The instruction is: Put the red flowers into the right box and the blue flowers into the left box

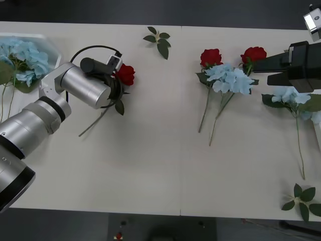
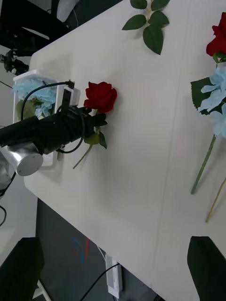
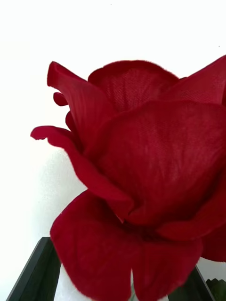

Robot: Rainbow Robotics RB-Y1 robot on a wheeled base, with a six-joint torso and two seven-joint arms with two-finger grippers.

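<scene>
The left gripper (image 1: 116,79) is down at the table on the robot's left side, right at a red rose (image 1: 125,74). In the left wrist view the rose head (image 3: 141,188) is very close up, with a black finger (image 3: 33,270) at each lower corner and the bloom just past them. I cannot tell if the fingers are squeezing the stem or only sit beside it. The rose's thin green stem (image 1: 93,124) sticks out from under the arm and lies on the white table (image 1: 150,170). In the right wrist view the same rose (image 2: 100,97) sits at the tip of the left arm. Behind that arm is the left box (image 1: 49,41), a white tray at the table's far left corner, with blue flowers (image 1: 24,56) lying in it. The right gripper (image 1: 261,70) is at the right side of the table, above the flowers there, and its black fingers (image 2: 207,263) are spread wide apart with nothing between them. Near it lie two more red roses (image 1: 211,56) and (image 1: 254,54), with a bunch of blue flowers (image 1: 230,79) touching them. More blue flowers (image 1: 293,96) lie just under the right arm. Loose green leaves (image 1: 158,39) lie at the far edge, and more leaves (image 1: 302,198) lie near the right front corner.
</scene>
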